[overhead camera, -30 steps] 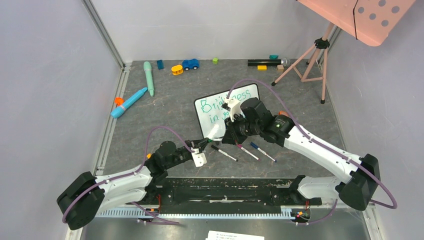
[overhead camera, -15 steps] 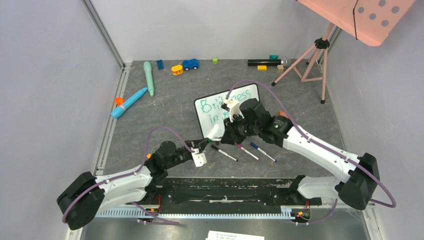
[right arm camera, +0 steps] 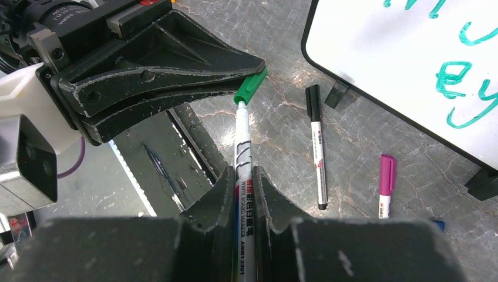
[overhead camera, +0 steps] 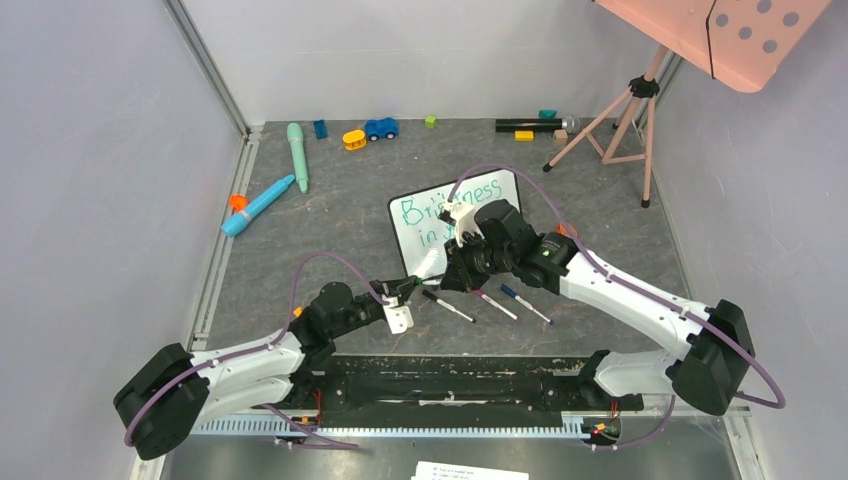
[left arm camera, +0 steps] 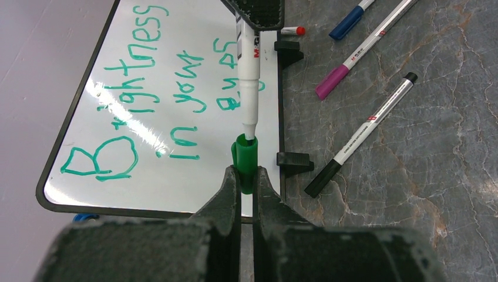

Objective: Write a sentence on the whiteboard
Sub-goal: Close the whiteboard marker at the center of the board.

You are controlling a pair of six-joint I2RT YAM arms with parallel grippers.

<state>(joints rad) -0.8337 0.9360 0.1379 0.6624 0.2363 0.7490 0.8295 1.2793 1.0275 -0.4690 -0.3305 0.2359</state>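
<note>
From above, the right arm hides much of the sentence [overhead camera: 438, 211] on the whiteboard [overhead camera: 412, 236], mid-table. The left gripper [left arm camera: 245, 176] pinches a green cap [left arm camera: 244, 157]. The right gripper [right arm camera: 242, 176] clamps a marker [right arm camera: 242, 147] — tip at the cap's mouth. Grey marbled table [overhead camera: 330, 215], pale walls [overhead camera: 100, 150].

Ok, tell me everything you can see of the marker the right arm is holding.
The marker has a slim white barrel with black and red print, narrowing to a stepped neck and small nib. The right gripper's jaws are shut on the barrel. Its nib sits at the mouth of the green cap pinched by the left gripper, over the whiteboard's near edge.
</note>
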